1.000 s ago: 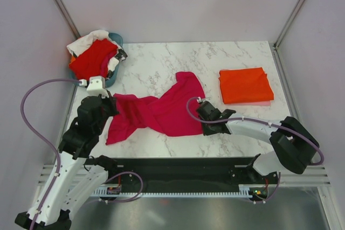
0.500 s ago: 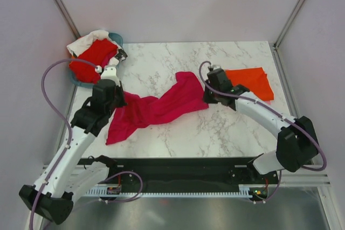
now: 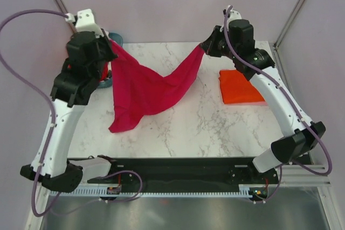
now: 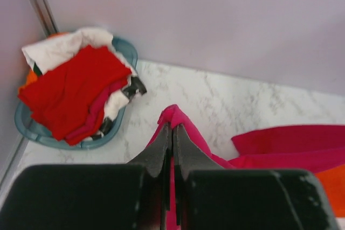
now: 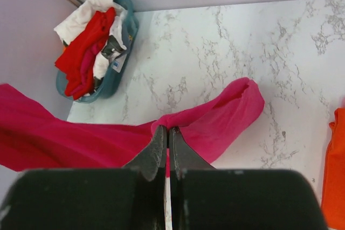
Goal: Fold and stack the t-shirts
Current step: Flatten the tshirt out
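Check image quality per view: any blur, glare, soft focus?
Top external: even diffuse light, sharp, no glare on the marble table. Left wrist: soft overall, left gripper and teal basket blurry. Right wrist: right gripper dark and soft up close, table veins and magenta t-shirt crisper.

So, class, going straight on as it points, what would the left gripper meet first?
The left gripper pinches the magenta t-shirt; past that fold, probably a wall of the booth, depth unclear.

Both arms have white links and black joints: the left arm at the left of the frame, the right arm at the right. We see a purple cable along each. The left gripper and right gripper have black tapered fingers.
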You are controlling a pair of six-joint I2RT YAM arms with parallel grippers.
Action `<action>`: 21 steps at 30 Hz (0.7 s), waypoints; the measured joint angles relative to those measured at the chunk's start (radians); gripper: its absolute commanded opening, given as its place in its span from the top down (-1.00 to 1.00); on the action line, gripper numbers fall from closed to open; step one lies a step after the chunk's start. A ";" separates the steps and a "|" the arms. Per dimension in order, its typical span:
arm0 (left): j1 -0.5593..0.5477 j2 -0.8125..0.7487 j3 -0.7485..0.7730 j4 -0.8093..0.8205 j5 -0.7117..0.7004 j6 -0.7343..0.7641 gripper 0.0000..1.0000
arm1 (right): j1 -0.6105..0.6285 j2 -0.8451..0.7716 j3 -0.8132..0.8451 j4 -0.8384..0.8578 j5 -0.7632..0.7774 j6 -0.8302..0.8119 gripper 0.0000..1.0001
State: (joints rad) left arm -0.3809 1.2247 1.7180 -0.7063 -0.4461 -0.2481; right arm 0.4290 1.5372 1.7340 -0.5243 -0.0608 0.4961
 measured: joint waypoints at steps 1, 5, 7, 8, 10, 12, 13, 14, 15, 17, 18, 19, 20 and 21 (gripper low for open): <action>0.000 -0.016 0.035 0.000 0.002 0.000 0.95 | 0.000 -0.009 0.010 -0.008 -0.005 -0.002 1.00; 0.000 -0.135 0.147 -0.003 0.014 0.000 0.95 | 0.001 -0.130 0.015 -0.045 0.002 -0.019 1.00; 0.000 -0.207 0.194 -0.002 0.022 0.000 0.95 | 0.001 -0.223 0.015 -0.060 0.025 -0.026 1.00; 0.000 -0.243 0.219 -0.001 0.029 -0.001 0.95 | 0.001 -0.272 0.015 -0.060 0.037 -0.029 1.00; 0.000 -0.315 0.272 0.003 0.042 -0.003 0.95 | 0.001 -0.385 0.020 -0.061 0.063 -0.034 1.00; 0.000 -0.365 0.335 0.008 0.063 -0.013 0.95 | 0.001 -0.477 0.045 -0.060 0.081 -0.039 1.00; 0.000 -0.381 0.370 0.013 0.075 -0.020 0.95 | 0.001 -0.515 0.066 -0.059 0.088 -0.040 1.00; 0.000 -0.389 0.408 0.016 0.090 -0.028 0.95 | 0.001 -0.546 0.086 -0.057 0.094 -0.041 1.00; 0.000 -0.391 0.441 0.026 0.109 -0.037 0.95 | 0.001 -0.573 0.109 -0.055 0.100 -0.041 1.00; 0.000 -0.392 0.492 0.039 0.139 -0.055 0.95 | 0.001 -0.607 0.164 -0.048 0.108 -0.041 1.00; 0.000 -0.392 0.505 0.043 0.151 -0.062 0.95 | 0.001 -0.614 0.186 -0.043 0.112 -0.041 1.00; 0.000 -0.390 0.509 0.046 0.160 -0.068 0.95 | 0.001 -0.615 0.200 -0.039 0.117 -0.042 1.00; 0.000 -0.389 0.504 0.052 0.166 -0.074 0.95 | 0.001 -0.615 0.212 -0.033 0.124 -0.042 1.00; 0.000 -0.385 0.495 0.055 0.167 -0.078 0.95 | 0.001 -0.613 0.213 -0.032 0.131 -0.044 1.00</action>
State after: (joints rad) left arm -0.3809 0.8402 2.2127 -0.6518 -0.2794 -0.3260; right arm 0.4297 0.9245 1.9469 -0.5560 0.0700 0.4519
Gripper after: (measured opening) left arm 0.033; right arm 0.012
